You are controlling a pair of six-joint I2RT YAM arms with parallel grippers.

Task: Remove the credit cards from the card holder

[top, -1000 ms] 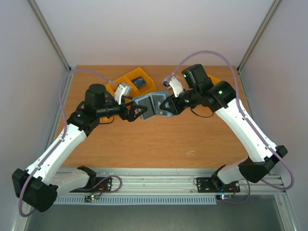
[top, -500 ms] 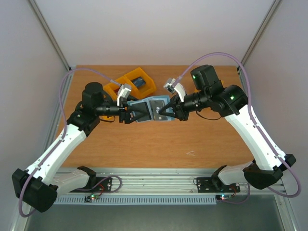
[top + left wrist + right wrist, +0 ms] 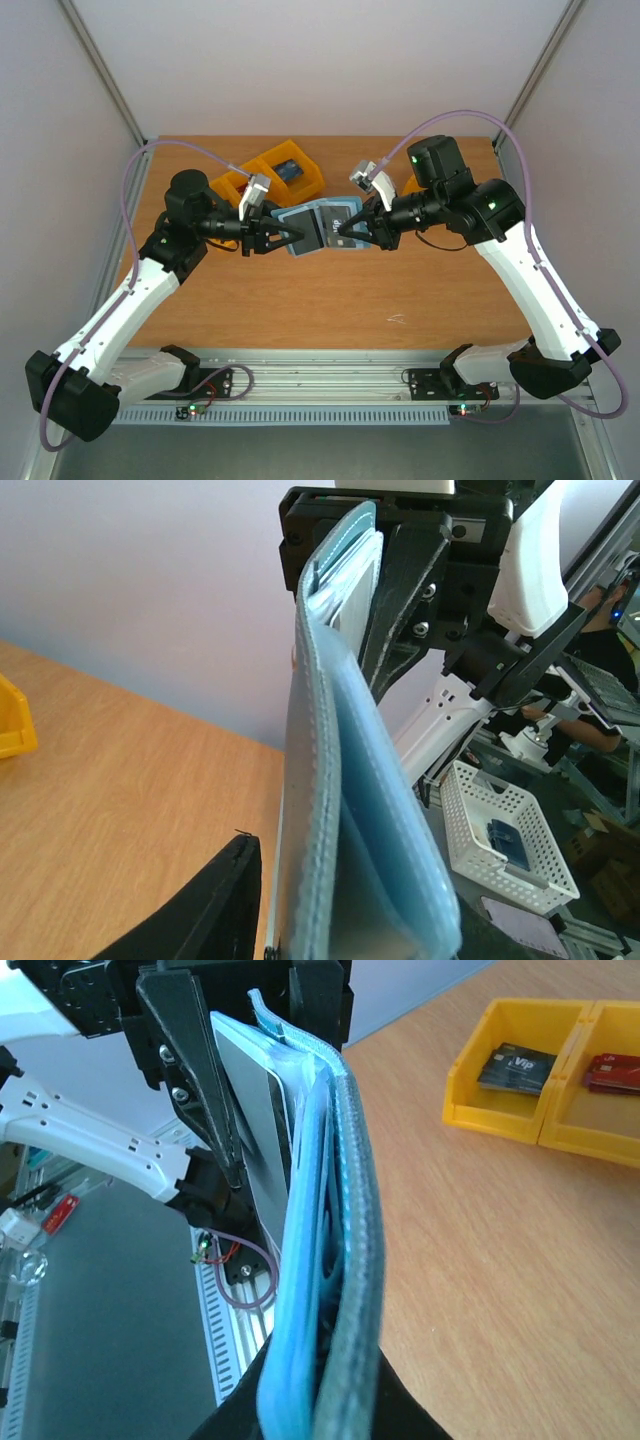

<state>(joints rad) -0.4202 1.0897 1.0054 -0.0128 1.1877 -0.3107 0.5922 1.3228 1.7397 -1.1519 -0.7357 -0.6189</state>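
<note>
The flat blue-teal bifold card holder (image 3: 305, 228) hangs in the air above the middle of the brown wooden table (image 3: 400, 290), somewhat nearer its far edge than its near one, spread open between the two arms. In both wrist views it shows edge-on, its lighter blue inner pockets layered against the stitched outer cover. A flat grey card (image 3: 255, 1120) sits in those pockets. The right pincer (image 3: 347, 230) is clamped narrow on the card holder's right end and carries it. The left pincer (image 3: 288, 236) reaches in from the other side, its black fingers standing on either side of the card holder's left edge and the grey card. Whether they press on anything I cannot tell. Behind the left pincer, toward the table's far-left corner, stand two joined yellow-orange plastic bins (image 3: 495, 1110). One holds a dark card printed "Vip" (image 3: 515, 1065) and the one next to it a red card (image 3: 615, 1072).
</note>
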